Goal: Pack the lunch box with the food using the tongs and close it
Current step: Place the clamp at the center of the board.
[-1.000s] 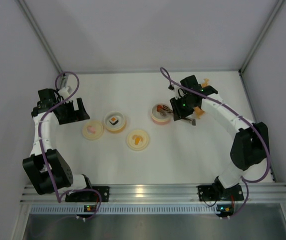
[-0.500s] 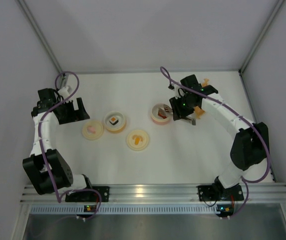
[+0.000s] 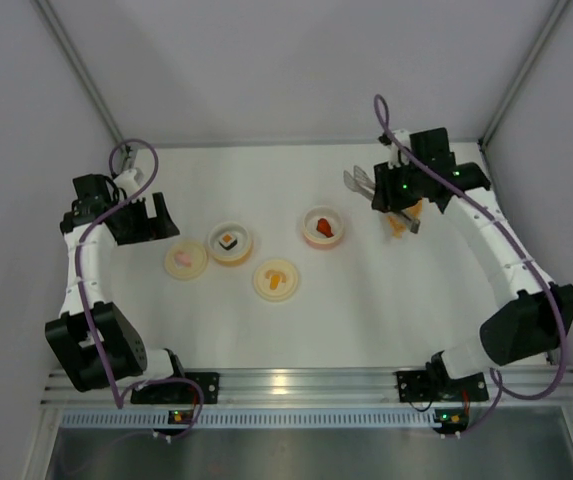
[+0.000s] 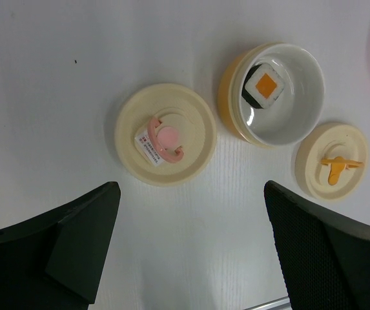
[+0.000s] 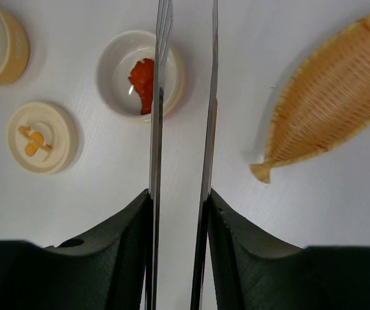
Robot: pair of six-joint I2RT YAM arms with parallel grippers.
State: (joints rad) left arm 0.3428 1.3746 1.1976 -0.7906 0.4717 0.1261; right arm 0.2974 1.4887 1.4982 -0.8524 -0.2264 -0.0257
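— At the far right of the bench, what is gripped by the right fingers?

— The tongs are pinched there. One finger is pressed against the outside of each silver arm. The two arms are seen apart, running straight ahead of the fingers.

— Where is the food found relative to them?

— The red piece is seen lying in the pink bowl, ahead and left of the fingers. In the wrist view one tong tip is lined up over that bowl's rim. From above, though, the tips are seen apart from the bowl. The sushi roll is set in the yellow bowl, farther left and well apart from the tongs.

— And the left fingers?

— They are spread wide, with nothing caught between them. A pink-handled lid is seen on the bench just ahead of them, and the sushi roll lies beyond it to the right.

— What else is seen by the tongs?

— A leaf-shaped dish is laid on the bench to their right, an orange-handled lid to their left.
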